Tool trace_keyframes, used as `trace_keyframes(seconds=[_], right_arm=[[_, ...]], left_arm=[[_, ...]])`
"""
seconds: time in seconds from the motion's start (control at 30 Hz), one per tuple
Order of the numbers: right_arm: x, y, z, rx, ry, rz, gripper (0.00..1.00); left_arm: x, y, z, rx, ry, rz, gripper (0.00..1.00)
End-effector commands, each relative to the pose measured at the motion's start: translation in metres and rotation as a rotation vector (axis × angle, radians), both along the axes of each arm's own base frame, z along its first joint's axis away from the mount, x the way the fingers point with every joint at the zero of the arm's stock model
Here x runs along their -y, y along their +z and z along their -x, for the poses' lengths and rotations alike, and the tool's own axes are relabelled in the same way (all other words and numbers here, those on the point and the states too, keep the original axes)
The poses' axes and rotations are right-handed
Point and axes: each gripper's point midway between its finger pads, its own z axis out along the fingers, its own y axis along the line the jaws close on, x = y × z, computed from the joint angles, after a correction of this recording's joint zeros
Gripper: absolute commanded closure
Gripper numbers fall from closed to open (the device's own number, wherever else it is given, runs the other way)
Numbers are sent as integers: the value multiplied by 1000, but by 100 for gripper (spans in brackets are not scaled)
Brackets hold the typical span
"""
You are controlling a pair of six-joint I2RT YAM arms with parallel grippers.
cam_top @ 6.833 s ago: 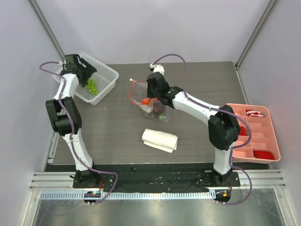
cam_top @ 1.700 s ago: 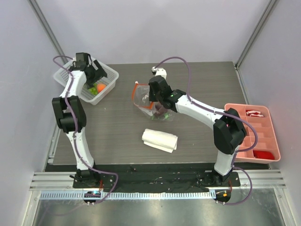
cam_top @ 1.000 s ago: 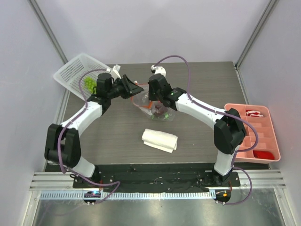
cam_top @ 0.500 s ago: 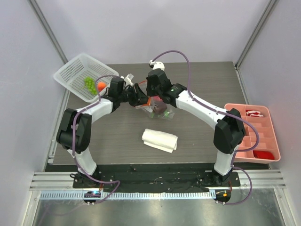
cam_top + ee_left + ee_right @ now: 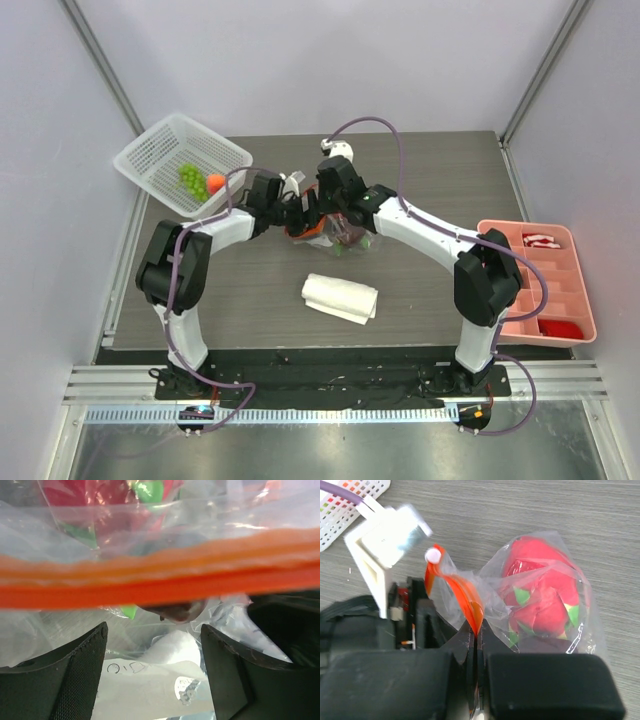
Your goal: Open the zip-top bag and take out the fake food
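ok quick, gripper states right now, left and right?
Left gripper: open, fingers apart by the zip-top bag, holding nothing.
Right gripper: shut on the bag's orange zipper strip.

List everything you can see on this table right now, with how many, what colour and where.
zip-top bag: one, clear with an orange-red zipper strip, table centre
dragon fruit: one, red-pink with green tips, inside the bag
dark fruit: one, dark purple, inside the bag
grapes: one bunch, green, in the basket
orange: one, orange, in the basket beside the grapes
basket: one, white mesh, far left corner
cloth: one, white, folded, nearer than the bag
tray: one, pink, divided, right edge
red piece: one, red, tray's near compartment
red-and-white piece: one, tray's far compartment
table: one, dark wood grain
left claw: one, black, open at the bag's strip
right claw: one, black, shut on the bag's strip
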Motion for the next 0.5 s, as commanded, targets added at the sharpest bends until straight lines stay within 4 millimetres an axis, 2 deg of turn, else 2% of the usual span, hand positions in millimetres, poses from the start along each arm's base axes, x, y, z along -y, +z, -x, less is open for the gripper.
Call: trace_keyframes(seconds=[0.0, 0.1, 0.2, 0.3, 0.37, 0.4, 0.43, 0.47], right_arm=[[-17, 48, -21, 106, -10, -89, 99], [-29, 57, -23, 103, 18, -107, 99], [-40, 63, -18, 89, 27, -156, 99], [-56, 66, -10, 61, 64, -223, 99], [-66, 72, -5, 82, 75, -214, 99], [-71, 86, -6, 108, 78, -218, 99], [-74, 78, -7, 95, 83, -193, 99], [-78, 82, -8, 98, 91, -198, 99]], left_arm=[[14, 19, -3, 53, -41, 55, 25], [6, 16, -11, 75, 24, 24, 27], [9, 19, -10, 76, 14, 46, 26], [2, 8, -11, 70, 36, 10, 23], [-5, 8, -10, 72, 56, 14, 21], [-7, 11, -11, 73, 58, 25, 20], [-13, 12, -13, 72, 69, 26, 18], [-15, 20, -13, 87, 71, 35, 17]])
